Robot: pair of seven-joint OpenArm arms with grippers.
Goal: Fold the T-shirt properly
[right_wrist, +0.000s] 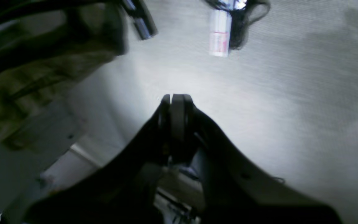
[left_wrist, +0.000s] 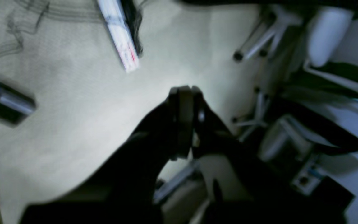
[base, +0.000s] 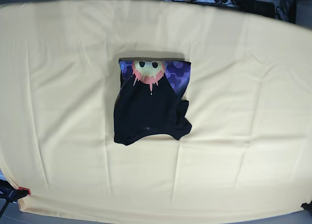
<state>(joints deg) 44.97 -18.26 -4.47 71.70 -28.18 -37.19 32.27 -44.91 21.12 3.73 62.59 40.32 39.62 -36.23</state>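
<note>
On pale yellow cloth (base: 234,175), your T-shirt (base: 148,104) could crease if dragged; both grippers are closed, empty.

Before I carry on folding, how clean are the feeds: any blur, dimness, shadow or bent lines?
Left wrist: dim, background blurred, gripper nearly black. Right wrist: likewise blurred, gripper dark. Base: brighter, T-shirt print readable, black folds hard to separate, cloth edges bowed.

The black shirt (base: 148,104) lay partly folded near the middle of the table, nearer its far edge. Its purple print, with a pink-rimmed face, showed along the far end; crumpled cloth stuck out on the right, and the near edge curved inward.
</note>
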